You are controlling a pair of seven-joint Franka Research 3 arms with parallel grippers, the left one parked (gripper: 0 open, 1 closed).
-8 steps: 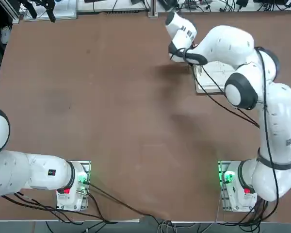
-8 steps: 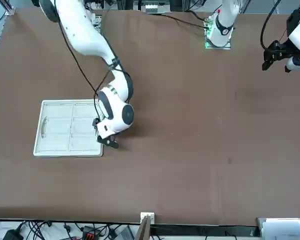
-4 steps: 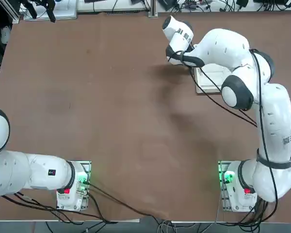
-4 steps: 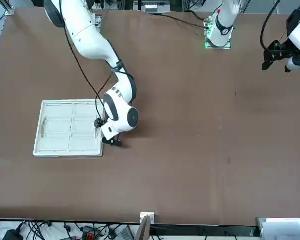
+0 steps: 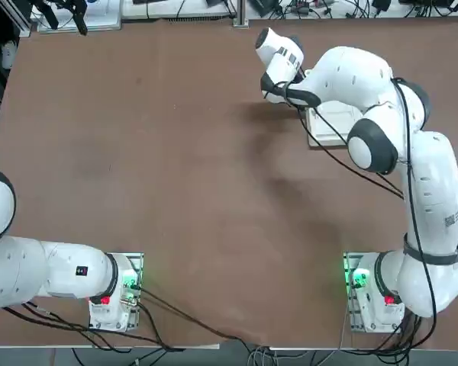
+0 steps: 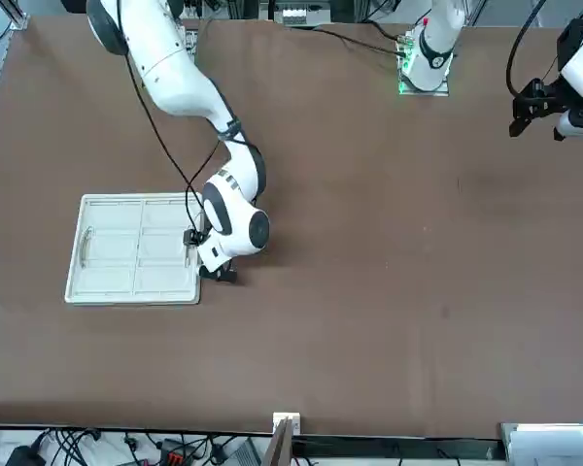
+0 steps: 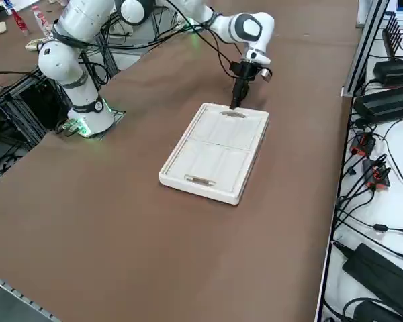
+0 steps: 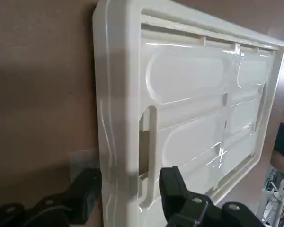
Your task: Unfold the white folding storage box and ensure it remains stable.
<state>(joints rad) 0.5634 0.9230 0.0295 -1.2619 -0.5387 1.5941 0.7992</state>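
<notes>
Mostly hidden under the right arm in the top view: white folding storage box (image 6: 134, 249), flat, collapsed, smooth ribbed-rimmed plastic on the brown tabletop (image 6: 389, 243), left of centre from the front. Right hand (image 8: 128, 196) at its short edge, fingers parted astride the rim, not clamped.

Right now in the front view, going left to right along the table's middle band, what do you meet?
Box lying flat and folded → right gripper at the box's short edge, one finger on each side of its rim → bare table.
</notes>
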